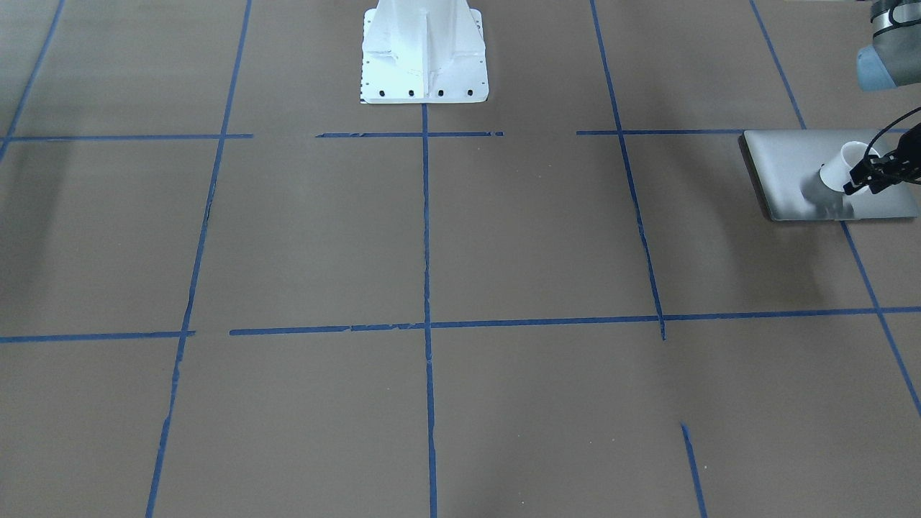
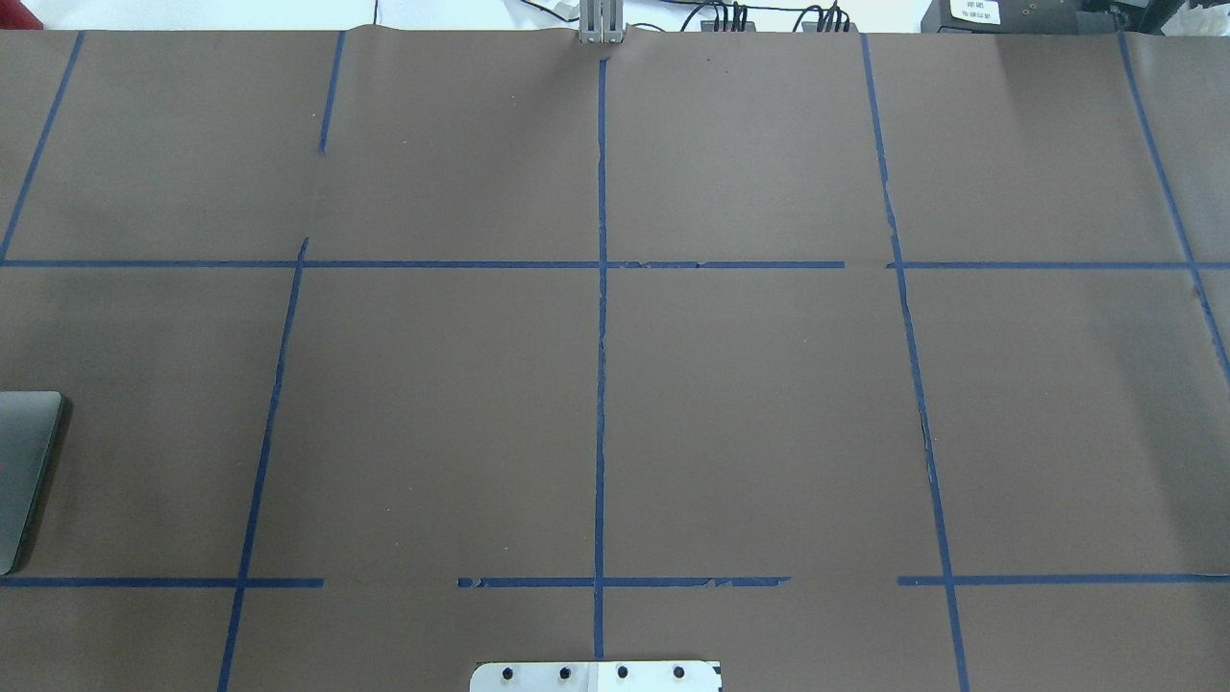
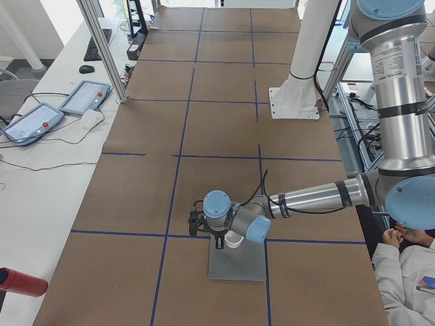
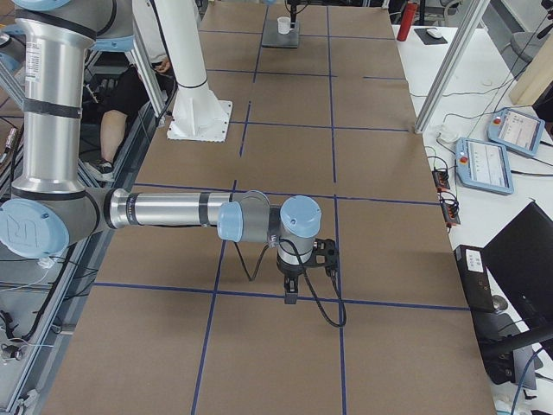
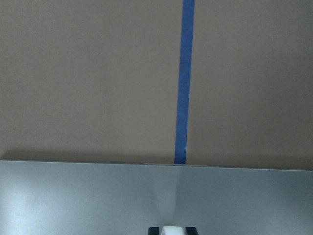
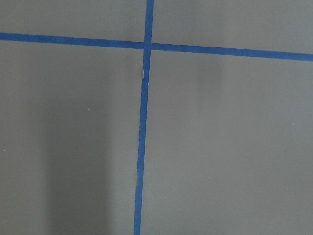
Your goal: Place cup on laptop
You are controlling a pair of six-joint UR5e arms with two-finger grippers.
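Observation:
The silver-grey laptop (image 1: 791, 173) lies closed at the table's end on my left; its edge also shows in the overhead view (image 2: 24, 471). The small white cup (image 1: 838, 171) stands upright on the lid, with its shadow on the lid beside it. My left gripper (image 1: 861, 176) is opening to let go of the cup at its rim. The left wrist view shows the lid (image 5: 98, 200) and a bit of white cup (image 5: 172, 230) between dark fingers. In the exterior left view the cup (image 3: 234, 240) is on the laptop (image 3: 238, 263). My right gripper (image 4: 291, 292) points down over bare table; I cannot tell its state.
The white robot pedestal (image 1: 424, 57) stands at the table's middle back edge. Blue tape lines (image 1: 426, 324) grid the brown table. A seated person (image 3: 404, 272) is beside the laptop end. Pendant tablets (image 3: 85, 97) lie on a side bench.

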